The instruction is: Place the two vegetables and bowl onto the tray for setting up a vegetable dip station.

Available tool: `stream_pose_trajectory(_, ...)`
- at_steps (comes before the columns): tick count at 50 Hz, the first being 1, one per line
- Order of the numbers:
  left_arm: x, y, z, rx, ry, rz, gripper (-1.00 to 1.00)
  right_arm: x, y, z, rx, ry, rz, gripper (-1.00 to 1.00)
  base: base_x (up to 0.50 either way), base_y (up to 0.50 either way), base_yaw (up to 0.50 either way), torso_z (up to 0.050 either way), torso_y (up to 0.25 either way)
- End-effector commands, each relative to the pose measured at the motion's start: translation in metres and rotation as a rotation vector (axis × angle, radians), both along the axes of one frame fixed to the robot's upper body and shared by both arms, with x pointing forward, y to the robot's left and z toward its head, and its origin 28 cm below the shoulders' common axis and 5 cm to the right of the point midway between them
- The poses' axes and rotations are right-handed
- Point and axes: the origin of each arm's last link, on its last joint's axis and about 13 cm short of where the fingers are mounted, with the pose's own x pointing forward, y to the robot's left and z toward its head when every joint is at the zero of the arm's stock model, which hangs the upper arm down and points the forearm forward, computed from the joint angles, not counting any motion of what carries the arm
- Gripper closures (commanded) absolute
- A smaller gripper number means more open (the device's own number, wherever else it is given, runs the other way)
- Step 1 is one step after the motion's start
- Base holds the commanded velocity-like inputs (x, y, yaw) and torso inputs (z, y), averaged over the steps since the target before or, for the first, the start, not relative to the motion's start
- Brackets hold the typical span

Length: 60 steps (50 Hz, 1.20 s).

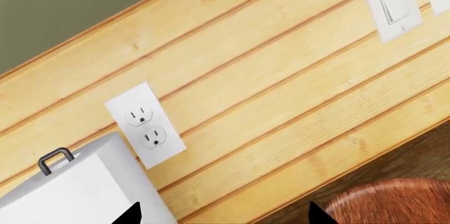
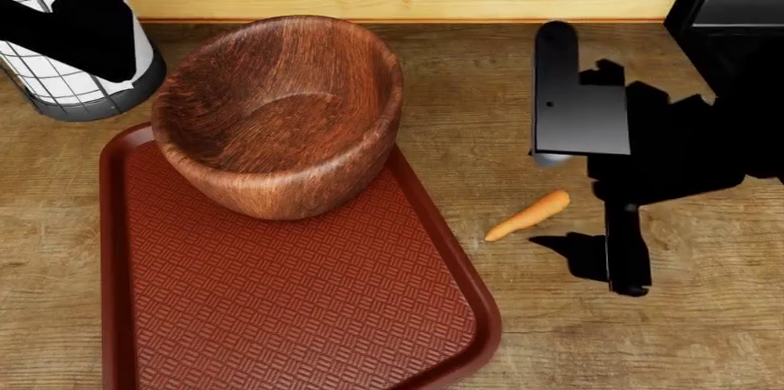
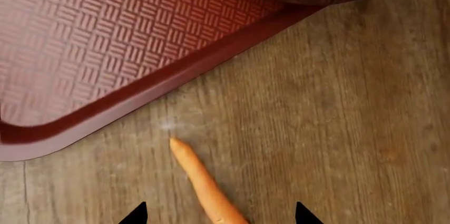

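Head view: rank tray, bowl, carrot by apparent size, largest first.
1. tray, its near end cut off by the frame edge
2. bowl, sitting on the tray's far end and hanging over its rim
3. carrot, on the wooden counter beside the tray

No close calls here.

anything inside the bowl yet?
No. The bowl looks empty, its bare wooden floor showing. The near inner wall is hidden by its rim. It sits on the tray; the carrot lies on the countertop.
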Motion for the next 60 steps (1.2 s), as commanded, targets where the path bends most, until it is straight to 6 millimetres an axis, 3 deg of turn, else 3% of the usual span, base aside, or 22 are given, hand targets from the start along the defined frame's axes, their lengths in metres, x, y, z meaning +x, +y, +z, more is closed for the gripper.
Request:
stream_pose_trajectory(1,-0.001,0.001,-0.001,-0.003,0.0,0.001,-1.0,0.009,0.003,-0.004,0.002,0.007,-0.001,-1.0,0.0,0.0,0.0,0.0,0.0)
stream_pose_trajectory(60,0.003,-0.001,-0.005,-0.002,0.011,-0.007,-1.0,0.016,-0.003,-0.039,0.003,0.09,-0.056,-1.0,0.0,0.0,0.0,0.0,0.0)
